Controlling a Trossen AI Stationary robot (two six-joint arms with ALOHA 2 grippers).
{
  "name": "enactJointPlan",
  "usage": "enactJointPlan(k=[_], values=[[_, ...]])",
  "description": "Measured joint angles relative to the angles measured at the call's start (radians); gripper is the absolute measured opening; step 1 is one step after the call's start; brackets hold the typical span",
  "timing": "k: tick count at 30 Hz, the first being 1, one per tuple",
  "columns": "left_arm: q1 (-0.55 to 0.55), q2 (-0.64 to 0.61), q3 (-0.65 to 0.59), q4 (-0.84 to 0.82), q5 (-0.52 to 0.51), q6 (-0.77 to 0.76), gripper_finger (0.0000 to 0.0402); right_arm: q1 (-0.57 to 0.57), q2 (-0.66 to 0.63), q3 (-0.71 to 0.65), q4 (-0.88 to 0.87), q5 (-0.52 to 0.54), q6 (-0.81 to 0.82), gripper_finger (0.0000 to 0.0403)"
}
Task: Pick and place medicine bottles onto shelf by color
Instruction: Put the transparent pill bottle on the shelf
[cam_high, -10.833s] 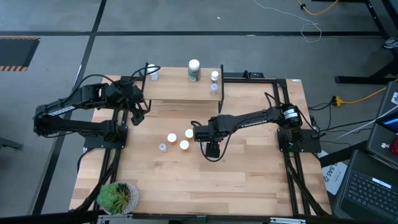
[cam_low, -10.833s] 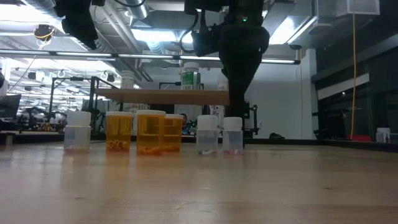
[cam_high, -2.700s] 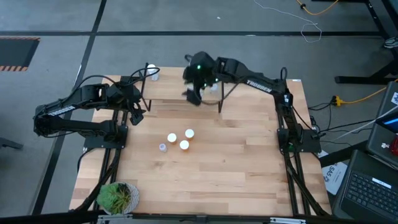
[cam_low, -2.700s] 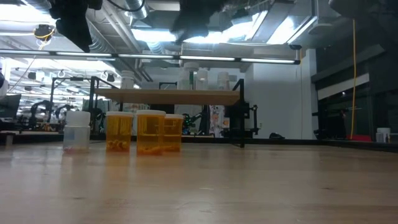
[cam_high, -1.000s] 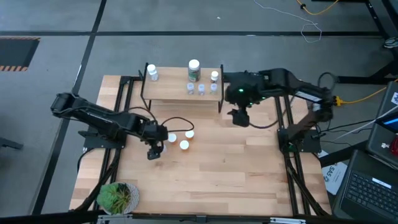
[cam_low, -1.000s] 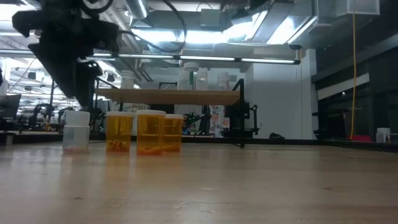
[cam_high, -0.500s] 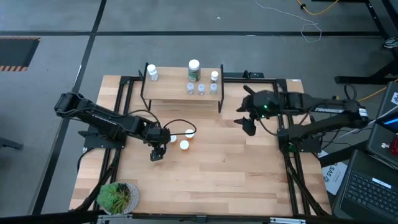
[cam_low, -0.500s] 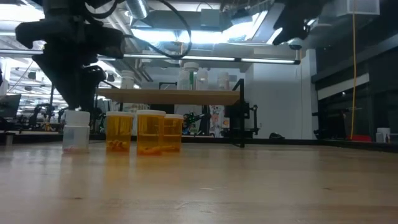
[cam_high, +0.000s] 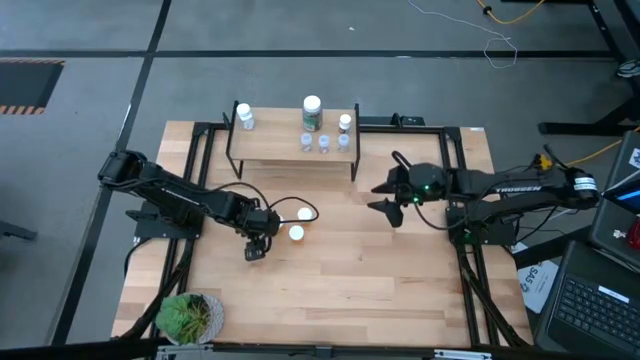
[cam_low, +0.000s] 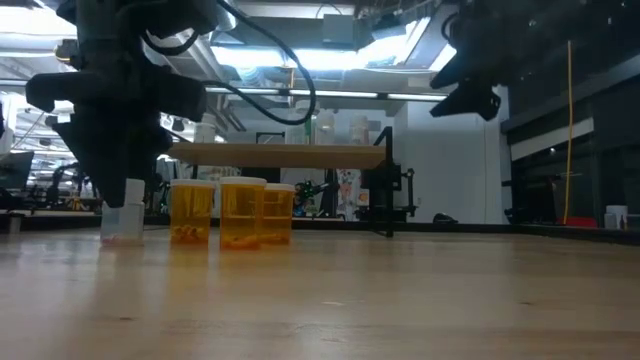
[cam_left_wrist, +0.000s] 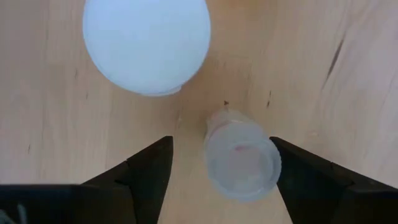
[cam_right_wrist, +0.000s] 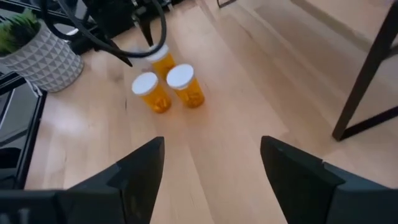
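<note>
My left gripper (cam_high: 259, 241) is open and points down over a small clear bottle (cam_left_wrist: 241, 160) that stands on the table. Its fingers stand on either side of the bottle, the bottle nearer one finger; whether they touch I cannot tell. In the low view the gripper (cam_low: 118, 170) hides only part of the bottle (cam_low: 127, 212). Three orange bottles with white caps (cam_low: 240, 212) stand beside it, one cap showing in the left wrist view (cam_left_wrist: 147, 45). The shelf (cam_high: 290, 152) holds several bottles, among them a larger greenish one (cam_high: 312, 112). My right gripper (cam_high: 379, 198) is open and empty, in the air right of the shelf.
A green potted plant (cam_high: 188, 316) stands at the table's near left corner. The shelf's thin black legs (cam_right_wrist: 367, 68) stand at the far side. Bare tabletop (cam_high: 380, 280) stretches across the near middle and right. A laptop (cam_high: 595, 300) sits off the table at the right.
My left gripper has gone a little toward the right and near edges and come down around the small clear bottle. My right gripper has drawn back from the middle of the table toward the right edge and risen higher in the low view.
</note>
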Motion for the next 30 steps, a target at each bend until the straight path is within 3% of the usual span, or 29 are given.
enactJointPlan(k=[7,11,19,23,26,30], values=[[0.0,-0.004,0.023,-0.009,0.0,0.0,0.0173,0.0,0.0,-0.029,0.053,0.0,0.004,0.0268],[0.018,-0.004,0.102,-0.103,-0.012,0.001,0.0119,0.0,0.0,-0.036,0.076,0.001,0.002,0.0268],[0.085,-0.028,0.391,-0.475,-0.078,0.117,0.0117,0.0,0.0,-0.036,0.079,0.002,0.001,0.0268],[0.152,-0.026,0.568,-0.601,-0.199,0.223,0.0117,0.0,0.0,-0.036,0.081,0.028,0.002,0.0268],[0.229,-0.027,0.694,-0.613,-0.304,0.314,0.0117,0.0,0.0,-0.036,0.081,0.062,0.003,0.0268],[0.393,-0.027,0.828,-0.609,-0.322,0.409,0.0117,0.0,0.0,-0.036,0.082,0.072,0.004,0.0268]])
